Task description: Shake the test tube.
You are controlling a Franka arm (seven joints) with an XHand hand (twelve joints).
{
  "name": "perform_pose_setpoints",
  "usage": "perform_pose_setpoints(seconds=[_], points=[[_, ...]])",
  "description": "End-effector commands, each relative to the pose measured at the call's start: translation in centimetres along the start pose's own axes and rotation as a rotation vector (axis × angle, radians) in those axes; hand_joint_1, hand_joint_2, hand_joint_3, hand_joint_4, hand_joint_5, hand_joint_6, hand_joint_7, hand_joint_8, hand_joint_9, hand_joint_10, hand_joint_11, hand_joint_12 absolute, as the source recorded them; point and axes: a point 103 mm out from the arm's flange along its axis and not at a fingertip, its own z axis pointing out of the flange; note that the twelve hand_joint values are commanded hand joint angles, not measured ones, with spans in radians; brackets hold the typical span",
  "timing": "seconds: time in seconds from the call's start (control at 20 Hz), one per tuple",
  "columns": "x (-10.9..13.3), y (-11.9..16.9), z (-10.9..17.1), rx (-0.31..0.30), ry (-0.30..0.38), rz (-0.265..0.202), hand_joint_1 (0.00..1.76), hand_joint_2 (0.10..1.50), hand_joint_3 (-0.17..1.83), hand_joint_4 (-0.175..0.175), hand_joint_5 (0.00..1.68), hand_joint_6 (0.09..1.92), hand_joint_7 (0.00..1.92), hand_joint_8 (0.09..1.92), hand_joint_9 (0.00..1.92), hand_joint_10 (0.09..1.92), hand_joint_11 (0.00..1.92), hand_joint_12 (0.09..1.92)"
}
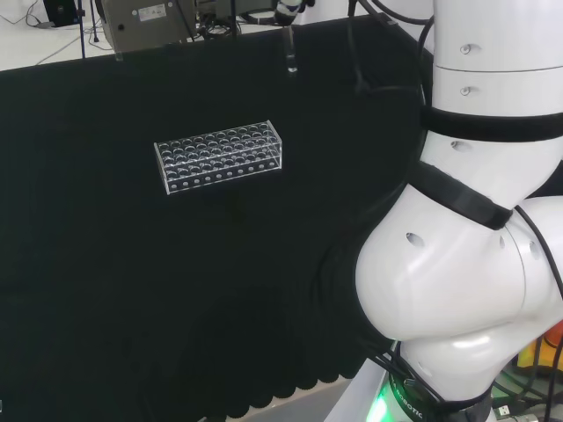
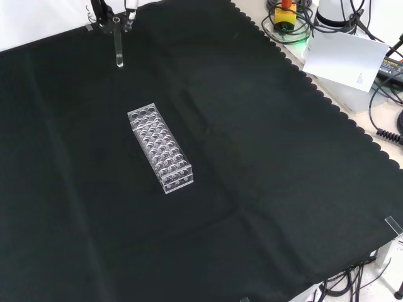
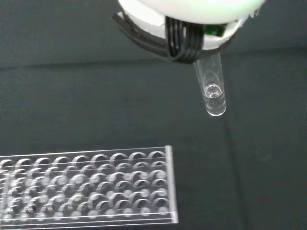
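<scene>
A clear glass test tube (image 2: 118, 45) hangs upright above the black cloth, its top held in my hand (image 2: 113, 14) at the front view's upper left. In the head view the tube (image 1: 291, 54) hangs near the far edge of the cloth, under the hand (image 1: 288, 10). In the wrist view the tube (image 3: 212, 86) juts out from below the blurred white hand (image 3: 192, 14); a little clear liquid seems to sit in its rounded end. A clear plastic tube rack (image 2: 160, 148) with several empty holes lies on the cloth, apart from the tube (image 1: 220, 156) (image 3: 91, 187).
A grey metal box (image 1: 145, 22) stands beyond the cloth's far edge in the head view. A white sheet (image 2: 346, 56), cables and a yellow and red button (image 2: 286, 12) lie off the cloth's scalloped edge. The arm's white links (image 1: 466, 264) stand at the head view's right.
</scene>
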Motion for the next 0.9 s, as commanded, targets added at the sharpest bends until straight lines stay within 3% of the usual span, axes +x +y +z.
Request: perform_pose_setpoints(seconds=[0.05,0.35,0.6,0.75,0.9], points=[[6.5,1.1,0.9,0.009,0.048,-0.136,1.43,0.71,0.48,-0.175,1.28,0.37,1.37,0.76,1.5,0.09,1.15,0.99],[12.3,1.7,1.1,0.019,0.083,-0.262,1.43,0.71,0.48,-0.175,1.28,0.37,1.37,0.76,1.51,0.09,1.15,0.99],[15.8,1.3,0.9,0.029,0.098,-0.361,1.43,0.71,0.48,-0.175,1.28,0.37,1.38,0.76,1.51,0.09,1.15,0.99],[16.5,1.1,0.9,0.032,0.077,-0.383,1.43,0.71,0.48,-0.175,1.28,0.37,1.38,0.76,1.51,0.09,1.15,0.99],[15.7,1.3,1.0,0.038,0.061,-0.365,1.43,0.71,0.48,-0.175,1.28,0.37,1.38,0.75,1.51,0.09,1.15,0.99]])
